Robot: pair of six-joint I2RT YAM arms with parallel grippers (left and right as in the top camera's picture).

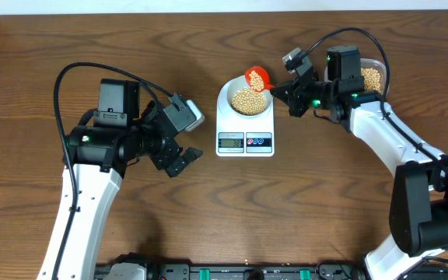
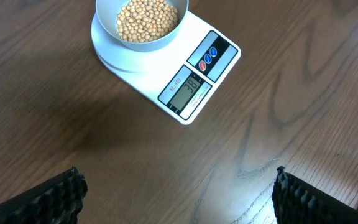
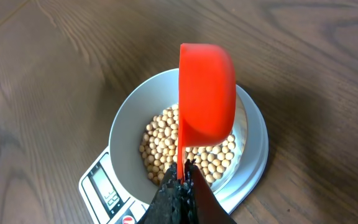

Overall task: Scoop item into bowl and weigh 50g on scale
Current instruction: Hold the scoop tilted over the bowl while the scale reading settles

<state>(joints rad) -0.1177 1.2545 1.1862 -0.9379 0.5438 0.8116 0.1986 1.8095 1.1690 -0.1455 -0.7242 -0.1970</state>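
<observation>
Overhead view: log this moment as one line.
right end effector shut on red scoop, tipped over bowl | bowl on scale, holds soybeans | left end effector open, empty

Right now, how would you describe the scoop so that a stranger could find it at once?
Find the white scale at the middle of the table, with a bowl of beans on it. The scoop hangs tilted over that bowl, held by the right gripper; unlike the pale bowl and scale, it is orange-red.
</observation>
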